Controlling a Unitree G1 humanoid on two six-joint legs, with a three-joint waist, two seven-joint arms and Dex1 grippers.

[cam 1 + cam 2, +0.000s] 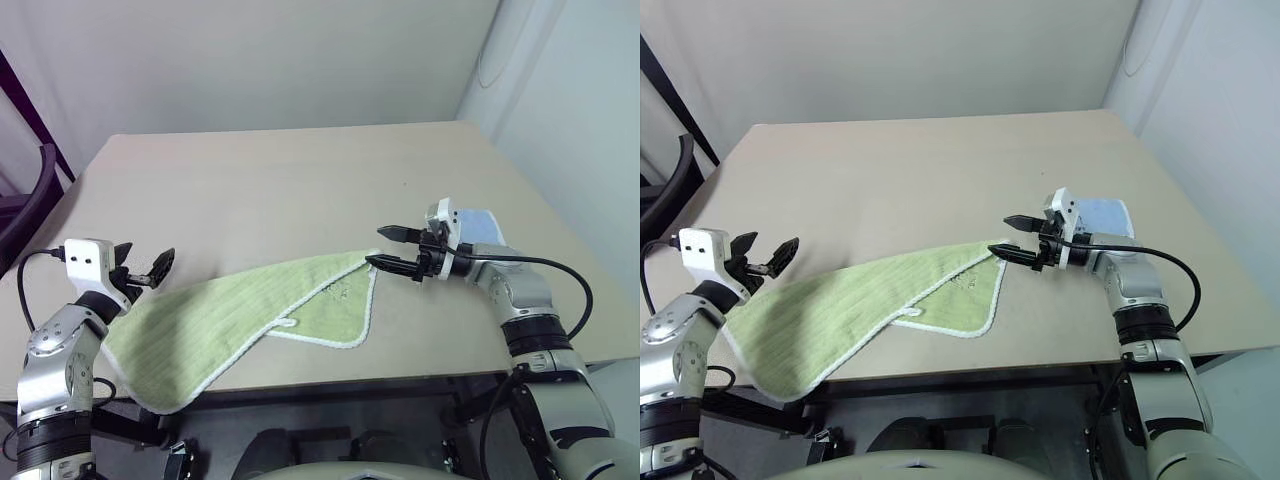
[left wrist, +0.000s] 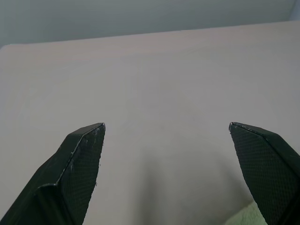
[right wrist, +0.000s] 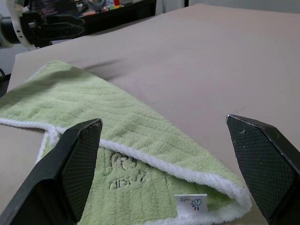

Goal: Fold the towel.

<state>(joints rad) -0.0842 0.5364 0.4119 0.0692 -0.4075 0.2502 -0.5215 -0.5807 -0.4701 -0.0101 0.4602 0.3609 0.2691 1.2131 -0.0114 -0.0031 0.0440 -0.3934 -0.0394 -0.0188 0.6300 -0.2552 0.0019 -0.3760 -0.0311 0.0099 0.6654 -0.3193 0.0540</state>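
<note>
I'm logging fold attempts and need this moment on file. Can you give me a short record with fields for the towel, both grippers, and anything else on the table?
towel: towel, light green, partly folded over itself, lying slantwise on the table, one end hanging over the near edge
left gripper: left gripper, open, holding nothing, above the towel's left end
right gripper: right gripper, open, holding nothing, at the towel's right corner
other: light blue cloth behind the right gripper
</note>
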